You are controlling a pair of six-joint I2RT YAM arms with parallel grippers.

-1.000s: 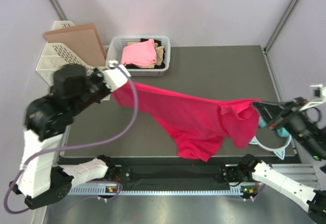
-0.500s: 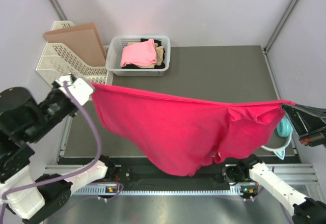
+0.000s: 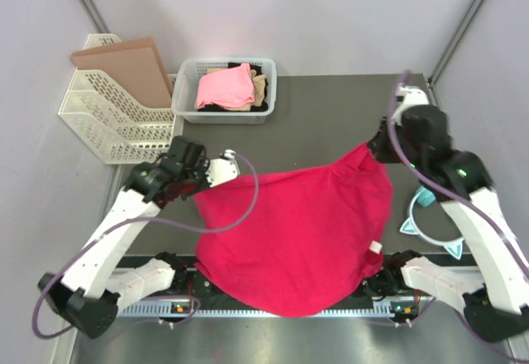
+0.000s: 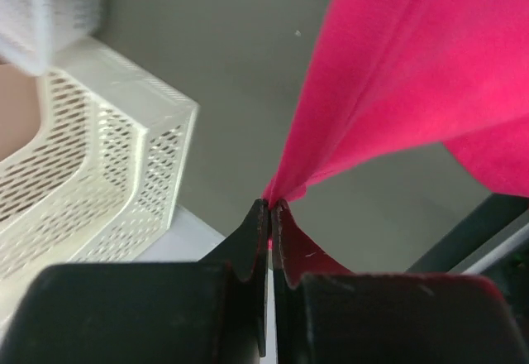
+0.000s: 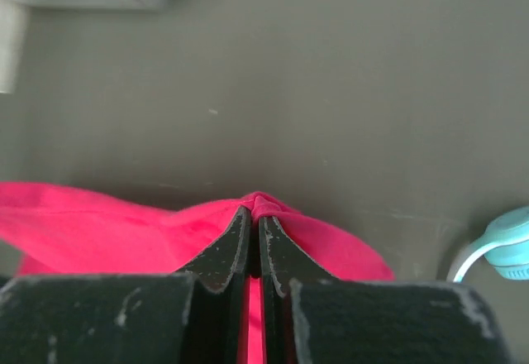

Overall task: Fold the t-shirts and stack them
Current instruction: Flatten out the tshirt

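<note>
Top external view: the crimson t-shirt (image 3: 297, 232) is spread between both arms over the near half of the table (image 3: 331, 107), its lower edge past the front. The left gripper (image 3: 225, 168) and right gripper (image 3: 376, 145) each pinch an upper corner tight. No fold is made yet, I judge; the pink t-shirt (image 3: 223, 87) and others lie in the basket (image 3: 186, 109).
</note>
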